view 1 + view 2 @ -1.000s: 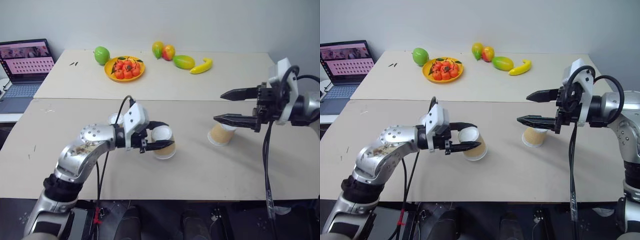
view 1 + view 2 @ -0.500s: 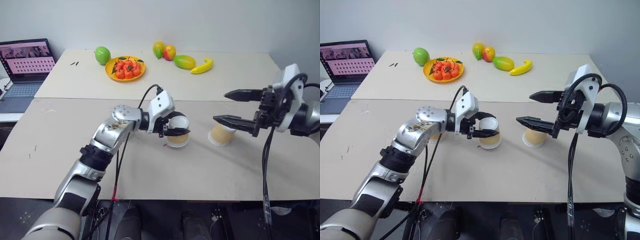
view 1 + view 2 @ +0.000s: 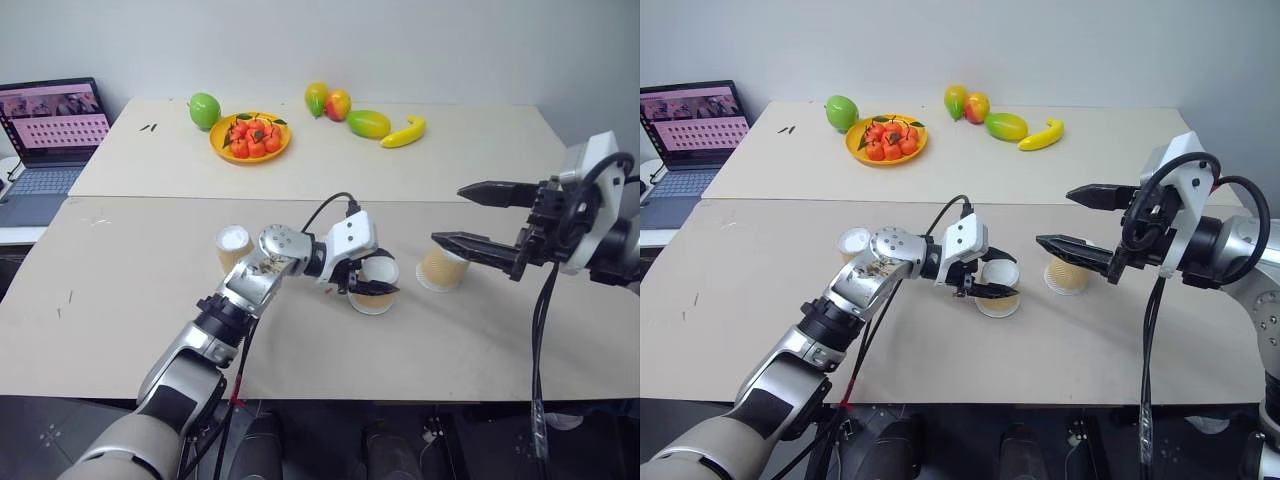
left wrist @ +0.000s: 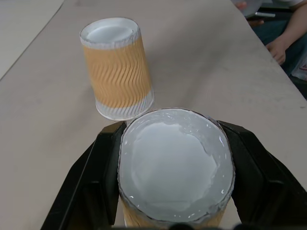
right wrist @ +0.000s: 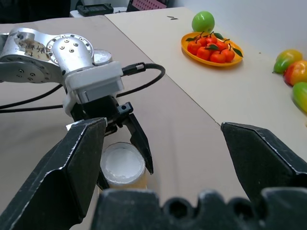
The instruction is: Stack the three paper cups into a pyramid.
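The pale surface (image 3: 300, 340) carries three upside-down paper cups, which are not yet a pyramid. The left gripper (image 3: 372, 282) has its fingers clamped on the middle cup (image 3: 373, 290), bringing it beside the right cup (image 3: 441, 268), probably to form the base pair. The right gripper (image 3: 468, 217) hovers above that right cup with fingers wide apart, holding nothing. The third cup (image 3: 233, 245) stands alone at the left, likely the top piece.

Left end effector (image 3: 375, 282) clamped; right end effector (image 3: 468, 218) spread.
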